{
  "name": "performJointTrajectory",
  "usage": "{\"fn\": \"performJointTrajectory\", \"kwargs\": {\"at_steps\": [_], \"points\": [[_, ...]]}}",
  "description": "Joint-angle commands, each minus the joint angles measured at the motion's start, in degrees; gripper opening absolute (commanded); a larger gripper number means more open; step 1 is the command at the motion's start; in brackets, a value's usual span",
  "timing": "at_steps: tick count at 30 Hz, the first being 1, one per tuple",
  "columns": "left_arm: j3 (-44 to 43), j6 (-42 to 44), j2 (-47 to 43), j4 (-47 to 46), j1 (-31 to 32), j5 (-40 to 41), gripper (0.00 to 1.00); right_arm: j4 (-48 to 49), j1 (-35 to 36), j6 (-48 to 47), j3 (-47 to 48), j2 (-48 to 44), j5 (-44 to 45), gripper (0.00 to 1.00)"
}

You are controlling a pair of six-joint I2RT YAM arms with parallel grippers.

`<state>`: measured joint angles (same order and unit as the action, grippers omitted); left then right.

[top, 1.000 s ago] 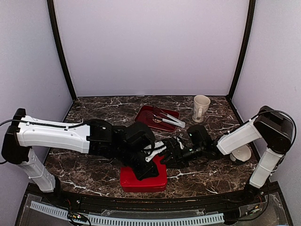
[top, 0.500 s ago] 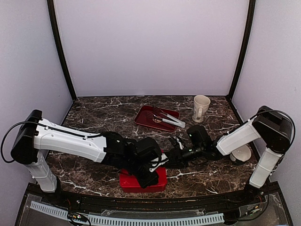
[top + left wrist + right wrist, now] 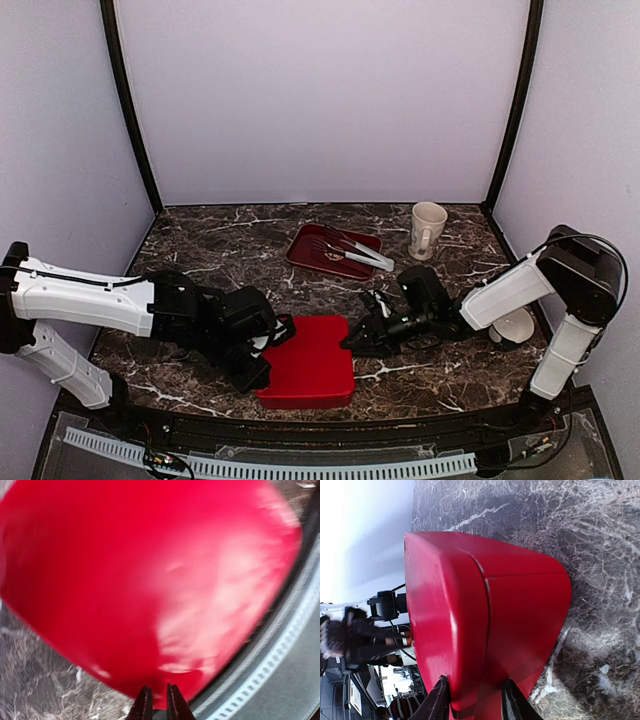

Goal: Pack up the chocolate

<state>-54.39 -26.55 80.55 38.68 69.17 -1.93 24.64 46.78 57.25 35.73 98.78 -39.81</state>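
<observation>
Red box sat closed at the middle of the table's near edge; chocolate not visible, presumably inside. Right gripper appeared clamped on its right side. Left gripper was at its left edge, grip unclear. Advice: press the lid evenly and check the seam.

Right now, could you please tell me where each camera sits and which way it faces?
Top external: above and behind the robot, facing down across the dark marble-patterned table; the left arm and right arm show.
Left wrist: behind the left end effector, aimed at the glossy red plastic box; only its fingertips show.
Right wrist: behind the right end effector, facing the box's side; its two fingers show.
Shared: all three see the box.
</observation>
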Motion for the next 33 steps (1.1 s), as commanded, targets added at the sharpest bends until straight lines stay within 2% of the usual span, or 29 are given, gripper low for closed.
{"fn": "performJointTrajectory", "kwargs": {"at_steps": [1, 6, 11, 14, 16, 19, 22, 28, 33], "points": [[3.5, -4.1, 1.0, 2.2, -3.6, 1.1, 0.12, -10.7, 1.0, -1.5, -1.9, 2.4, 6.5, 0.35], [1.3, -2.6, 3.8, 3.3, -7.0, 0.0, 0.13, -14.0, 1.0, -3.0, 0.0, 1.0, 7.0, 0.37], [-7.9, 0.2, 4.2, 4.3, -10.6, 2.9, 0.18, -15.4, 1.0, -3.5, 0.8, -1.3, 7.3, 0.43], [-13.0, 0.4, 7.1, 7.1, -12.9, 4.6, 0.18, -17.8, 0.6, -4.8, 2.5, -3.7, 7.6, 0.53], [-13.4, 0.4, 6.9, 7.0, -13.2, 3.8, 0.20, -20.8, -0.4, -7.2, 4.7, -5.9, 8.4, 0.62], [-10.7, 2.0, 2.4, 4.1, -12.8, -2.0, 0.35, -26.7, -2.5, -12.4, 9.2, -9.1, 10.3, 0.73], [-8.1, 3.9, -1.9, 3.7, -8.5, -4.6, 0.41, -31.4, -4.4, -17.6, 14.3, -10.4, 11.6, 0.80], [-1.9, 1.0, -4.1, 2.9, 4.3, -11.2, 0.32, -34.4, -4.4, -26.0, 28.2, -1.1, 6.0, 0.83], [5.4, -6.0, -5.2, -3.0, 6.8, -13.7, 0.28, -36.8, -3.2, -28.8, 37.7, 8.3, 2.6, 0.80]]}}
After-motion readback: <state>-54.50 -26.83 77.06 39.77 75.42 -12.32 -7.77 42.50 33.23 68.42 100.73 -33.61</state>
